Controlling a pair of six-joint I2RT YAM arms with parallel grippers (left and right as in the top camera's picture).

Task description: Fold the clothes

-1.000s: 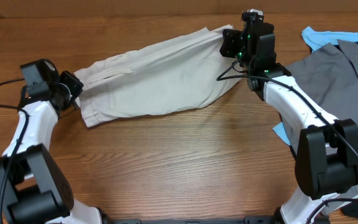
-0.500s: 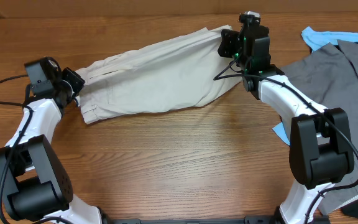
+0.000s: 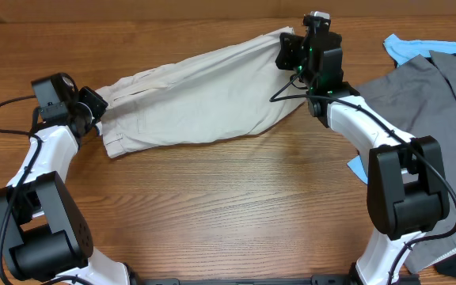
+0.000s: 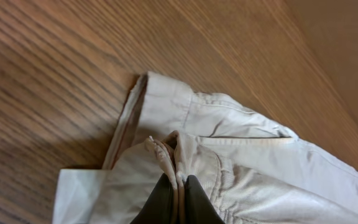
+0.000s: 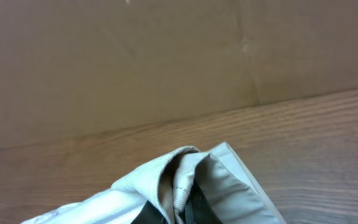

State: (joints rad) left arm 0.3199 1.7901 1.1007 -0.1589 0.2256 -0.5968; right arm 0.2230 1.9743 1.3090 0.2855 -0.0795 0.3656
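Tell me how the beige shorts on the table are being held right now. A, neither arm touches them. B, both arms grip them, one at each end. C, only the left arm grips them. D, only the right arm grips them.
B: the left fingers pinch a fold of the shorts at one end, and the right fingers pinch bunched fabric at the opposite end.

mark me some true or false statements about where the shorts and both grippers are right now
1. Both the left gripper and right gripper are shut on the shorts. True.
2. The shorts are bunched in a heap. False: they stretch out long between the grippers.
3. A grey garment lies beside the right arm. True.
4. The blue cloth lies on the shorts. False: it sits apart, by the grey garment.
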